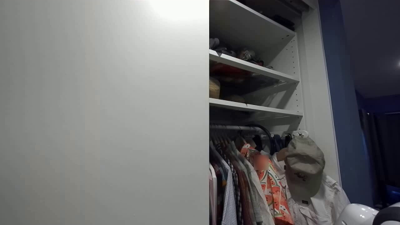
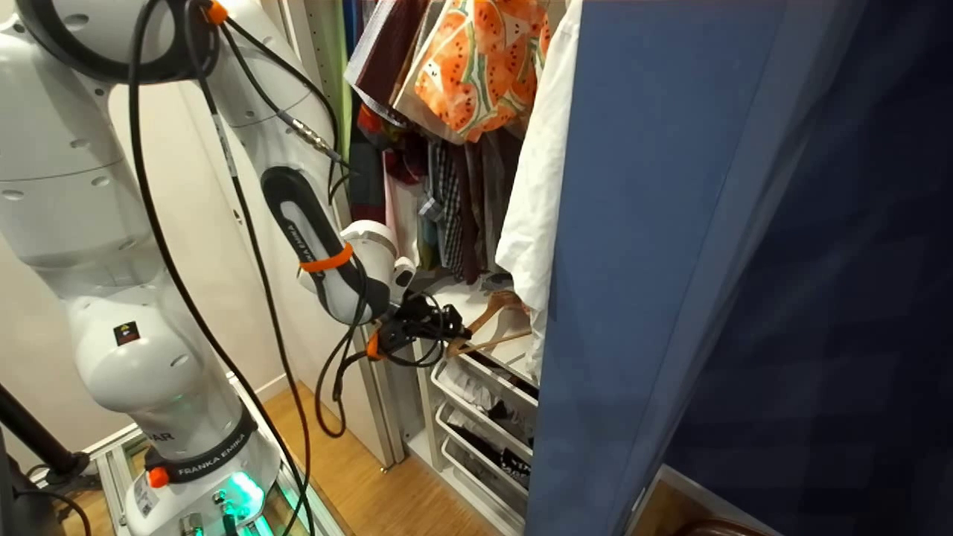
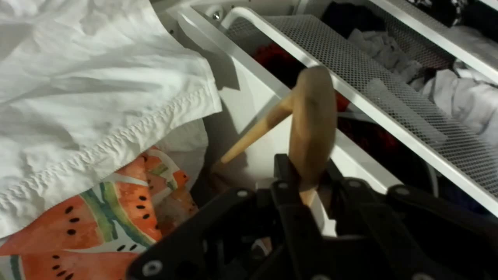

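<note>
My gripper (image 3: 307, 171) is shut on a wooden hanger (image 3: 313, 112) in the wrist view. The fingers close on one end of its thick arm, and a thinner bar runs off to the left. In an exterior view the gripper (image 2: 458, 331) holds the hanger (image 2: 505, 300) over the white shelf (image 2: 465, 294) above the drawers. The hanger's hook is not clearly visible. A white shirt (image 3: 97, 81) and a watermelon-print shirt (image 3: 116, 217) hang left of the gripper in the wrist view. I cannot tell whether the hanger touches the shelf or the white shirt.
White mesh drawers (image 2: 484, 406) with clothes stand below the shelf; a mesh basket's rim (image 3: 280, 37) lies right of the hanger. Several garments (image 1: 229, 187) hang on a rail beside a grey cap (image 1: 304, 162). A blue wall (image 2: 633, 223) borders the closet. Cables (image 2: 253, 246) hang along the arm.
</note>
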{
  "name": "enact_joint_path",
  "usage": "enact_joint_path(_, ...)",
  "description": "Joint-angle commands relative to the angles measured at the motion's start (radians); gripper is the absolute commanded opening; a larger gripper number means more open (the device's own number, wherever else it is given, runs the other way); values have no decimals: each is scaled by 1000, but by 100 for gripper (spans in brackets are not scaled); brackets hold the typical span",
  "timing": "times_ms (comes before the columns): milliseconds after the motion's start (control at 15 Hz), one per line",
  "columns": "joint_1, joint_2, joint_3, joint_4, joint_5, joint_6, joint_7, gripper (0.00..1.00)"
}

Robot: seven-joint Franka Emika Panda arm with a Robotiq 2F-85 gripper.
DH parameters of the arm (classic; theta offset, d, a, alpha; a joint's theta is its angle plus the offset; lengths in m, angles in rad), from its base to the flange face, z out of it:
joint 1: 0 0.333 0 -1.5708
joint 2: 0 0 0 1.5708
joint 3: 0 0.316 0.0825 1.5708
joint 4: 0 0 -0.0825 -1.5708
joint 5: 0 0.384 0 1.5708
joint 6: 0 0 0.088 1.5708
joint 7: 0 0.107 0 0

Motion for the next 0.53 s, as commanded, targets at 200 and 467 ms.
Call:
enact_joint_path(200,50,-41,64,-21,-135,99,124,5)
enact_joint_path(467,63,-30,74,-10,-121,59,185,5)
